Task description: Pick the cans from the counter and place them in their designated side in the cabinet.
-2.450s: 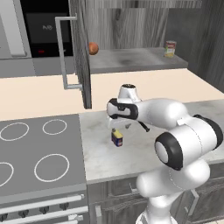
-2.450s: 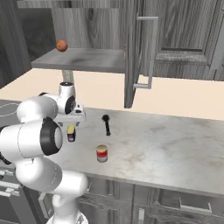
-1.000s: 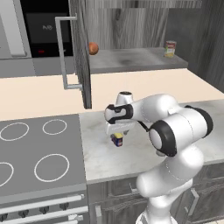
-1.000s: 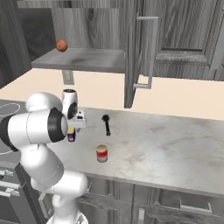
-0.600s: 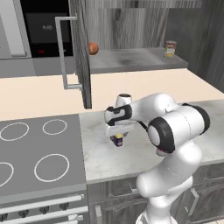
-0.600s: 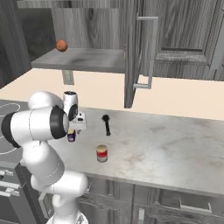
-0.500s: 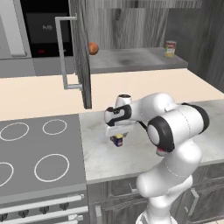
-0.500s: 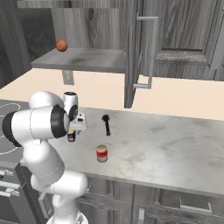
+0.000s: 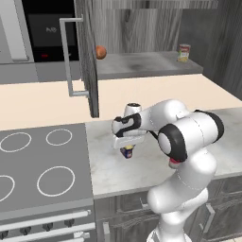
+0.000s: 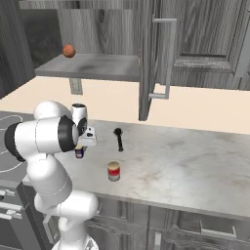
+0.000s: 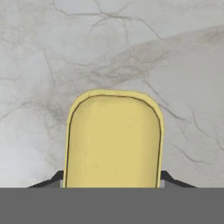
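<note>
near counter (image 9: 142, 165) edge, gripper (image 9: 126, 150) straddles blue can (image 11: 113, 140) (upright).

Bench (image 9: 142, 165) is pale veined marble with a smooth matt finish, cabinet (image 10: 205, 44) dark grey wood grain with a brushed-metal bar handle (image 10: 167, 58), blue can (image 11: 113, 138) has a flat matt yellow top.

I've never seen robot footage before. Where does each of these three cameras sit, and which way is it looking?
Left base view: behind the arm to its left, looking forward and down at the counter, stovetop and open cabinet; the white arm rises at lower right.
Right base view: behind to its right, same scene; the arm rises at lower left.
Hand view: on the hand, looking straight down at the blue can.
Both base views share the blue can, orange ball and cabinet.
</note>
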Motion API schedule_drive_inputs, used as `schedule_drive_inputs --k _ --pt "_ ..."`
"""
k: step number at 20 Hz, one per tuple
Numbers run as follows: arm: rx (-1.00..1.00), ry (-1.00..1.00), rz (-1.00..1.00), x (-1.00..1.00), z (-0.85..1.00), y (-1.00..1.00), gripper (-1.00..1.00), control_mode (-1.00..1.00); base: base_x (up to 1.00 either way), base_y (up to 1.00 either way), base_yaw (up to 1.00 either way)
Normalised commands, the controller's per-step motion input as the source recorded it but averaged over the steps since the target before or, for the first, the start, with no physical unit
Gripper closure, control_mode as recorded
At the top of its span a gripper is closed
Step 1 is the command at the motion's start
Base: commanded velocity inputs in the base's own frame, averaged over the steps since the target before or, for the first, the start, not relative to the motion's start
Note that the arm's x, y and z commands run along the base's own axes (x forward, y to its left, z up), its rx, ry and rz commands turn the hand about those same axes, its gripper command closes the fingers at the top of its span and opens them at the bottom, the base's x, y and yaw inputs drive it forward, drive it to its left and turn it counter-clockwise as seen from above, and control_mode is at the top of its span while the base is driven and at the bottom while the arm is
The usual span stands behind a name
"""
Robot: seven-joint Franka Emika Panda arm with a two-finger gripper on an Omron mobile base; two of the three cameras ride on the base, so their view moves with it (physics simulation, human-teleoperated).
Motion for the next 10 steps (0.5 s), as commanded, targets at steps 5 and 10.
schedule_drive_inputs --k 5,10 --pt "0.0 -0.01 0.0 -0.11 0.0 -0.02 1.0 -1.0 0.0 0.0 0.0" --pt "0.0 -0.04 0.0 -0.17 0.05 -0.12 1.0 -1.0 0.0 0.0 0.0"
